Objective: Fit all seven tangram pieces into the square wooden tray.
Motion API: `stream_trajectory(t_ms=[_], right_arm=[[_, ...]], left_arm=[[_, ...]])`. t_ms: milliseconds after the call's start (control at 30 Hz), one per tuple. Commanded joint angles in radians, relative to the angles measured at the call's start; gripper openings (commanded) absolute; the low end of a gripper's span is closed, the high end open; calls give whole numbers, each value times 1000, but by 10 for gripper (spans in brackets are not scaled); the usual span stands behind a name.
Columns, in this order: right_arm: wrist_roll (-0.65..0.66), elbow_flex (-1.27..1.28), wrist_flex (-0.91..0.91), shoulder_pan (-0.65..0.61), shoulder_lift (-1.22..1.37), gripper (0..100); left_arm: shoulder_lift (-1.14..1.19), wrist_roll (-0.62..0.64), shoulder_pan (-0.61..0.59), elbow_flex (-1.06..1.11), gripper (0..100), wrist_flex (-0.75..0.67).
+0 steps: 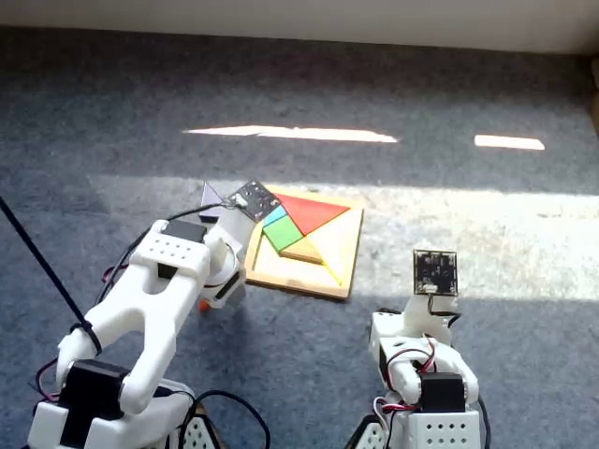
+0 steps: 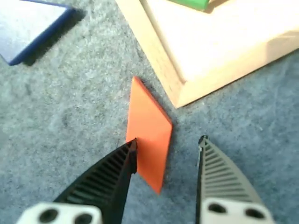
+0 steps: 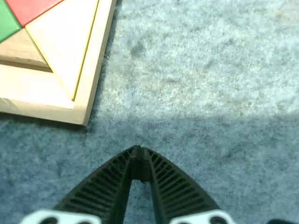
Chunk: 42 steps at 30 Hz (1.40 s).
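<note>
The square wooden tray (image 1: 348,264) lies on the carpet and holds a red triangle (image 1: 314,213), a green piece (image 1: 281,234), a blue piece (image 1: 274,217) and a yellow triangle (image 3: 60,42). An orange parallelogram (image 2: 148,135) lies flat on the carpet just off the tray's corner (image 2: 180,91). My left gripper (image 2: 168,142) stands open over it, with one fingertip (image 2: 132,145) at the piece's edge and the other past its far side. A dark blue piece (image 2: 28,25) lies on the carpet beyond. My right gripper (image 3: 140,154) is shut and empty, near the tray's other near corner (image 3: 88,100).
Blue-grey carpet surrounds the tray, with bright sunlit strips across it. A purple-blue triangle (image 1: 211,198) sits by the tray's far left corner. The right arm's base (image 1: 430,383) stands at the near right, and open carpet lies right of the tray.
</note>
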Motion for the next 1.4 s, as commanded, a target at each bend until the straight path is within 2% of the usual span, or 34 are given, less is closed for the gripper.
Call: stream_trajectory(t_ms=[0, 167, 300, 433, 533, 867, 1000, 1200, 1367], right_arm=[[5, 125, -21, 12, -12, 5], [5, 125, -21, 12, -12, 5], [5, 125, -21, 12, -12, 5], [5, 125, -21, 12, -12, 5], [5, 125, -21, 12, -12, 5], [5, 125, -21, 12, -12, 5], [5, 125, -21, 12, -12, 5], [5, 125, -21, 12, -12, 5], [5, 125, -21, 12, -12, 5]], left_arm=[[-36, 9, 21, -2, 208, -18], [85, 9, 18, -88, 170, -8], [246, 28, 1, -246, 168, 112], [335, 71, -13, -326, 167, 158], [335, 72, -15, -329, 164, 155], [329, 71, -58, -338, 3, 158], [229, 71, -53, -340, 5, 212], [1, 71, 71, -338, 5, 285], [-8, 69, 199, -369, 5, 281]])
